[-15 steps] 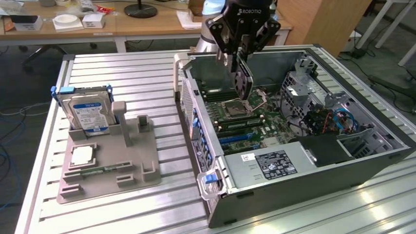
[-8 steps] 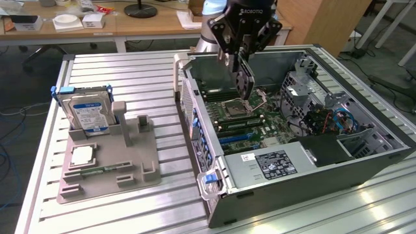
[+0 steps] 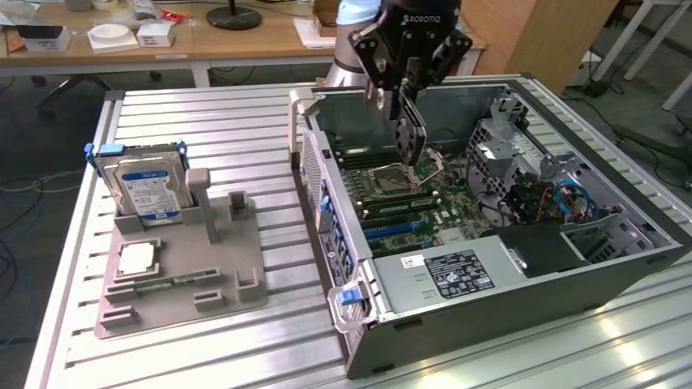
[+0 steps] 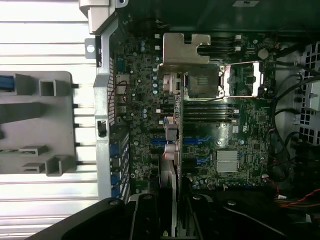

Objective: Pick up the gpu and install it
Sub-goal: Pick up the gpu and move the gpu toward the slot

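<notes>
You are looking at your tool [image 3: 403, 104] clamping the gpu [image 3: 409, 139] between its fingers, with the dark card hanging on edge and reaching down into the open computer case [image 3: 519, 267] that is lying on the slatted worktop [image 3: 216, 121]. The card's lower end is hovering over the motherboard [image 3: 422, 203], close to the processor socket [image 3: 390, 180]; whether it is touching the board you cannot tell. In the wrist view the tool [image 4: 172, 217] is gripping the gpu [image 4: 173, 170] seen edge-on, its metal bracket [image 4: 186, 50] at the far end, running just beside the processor socket [image 4: 202, 82]. Well apart, toward the exterior view's left, a hard drive [image 3: 146, 186] is standing upright in a grey holder [image 3: 184, 275].
</notes>
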Robot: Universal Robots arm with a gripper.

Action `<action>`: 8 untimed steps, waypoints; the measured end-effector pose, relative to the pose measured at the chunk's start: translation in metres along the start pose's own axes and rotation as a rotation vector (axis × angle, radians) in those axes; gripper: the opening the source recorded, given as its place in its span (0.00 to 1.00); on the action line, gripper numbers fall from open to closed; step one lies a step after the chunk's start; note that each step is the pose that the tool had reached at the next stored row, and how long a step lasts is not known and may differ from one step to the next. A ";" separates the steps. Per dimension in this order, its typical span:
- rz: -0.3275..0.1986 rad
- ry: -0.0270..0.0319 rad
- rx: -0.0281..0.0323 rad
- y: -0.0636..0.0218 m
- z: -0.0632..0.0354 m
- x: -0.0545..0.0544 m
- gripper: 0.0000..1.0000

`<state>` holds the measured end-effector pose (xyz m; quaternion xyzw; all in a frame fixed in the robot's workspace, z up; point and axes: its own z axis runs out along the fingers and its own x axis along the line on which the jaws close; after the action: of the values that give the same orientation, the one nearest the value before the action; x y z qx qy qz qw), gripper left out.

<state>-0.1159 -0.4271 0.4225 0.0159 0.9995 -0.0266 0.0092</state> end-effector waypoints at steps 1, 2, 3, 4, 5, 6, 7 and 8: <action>0.000 0.0000 -0.0001 0.0000 0.0000 0.000 0.26; 0.000 0.0000 -0.0001 0.0000 0.0000 -0.001 0.26; 0.000 0.0000 0.0000 0.0000 0.0000 -0.001 0.26; 0.000 0.0000 0.0000 0.0001 0.0001 -0.002 0.26; 0.000 -0.0001 0.0000 0.0001 0.0001 -0.002 0.26; 0.000 0.0001 0.0000 0.0001 0.0001 -0.003 0.26; 0.000 0.0000 -0.0001 0.0001 0.0001 -0.003 0.26; 0.000 0.0000 0.0000 0.0001 0.0001 -0.004 0.26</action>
<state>-0.1121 -0.4271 0.4225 0.0159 0.9995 -0.0266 0.0092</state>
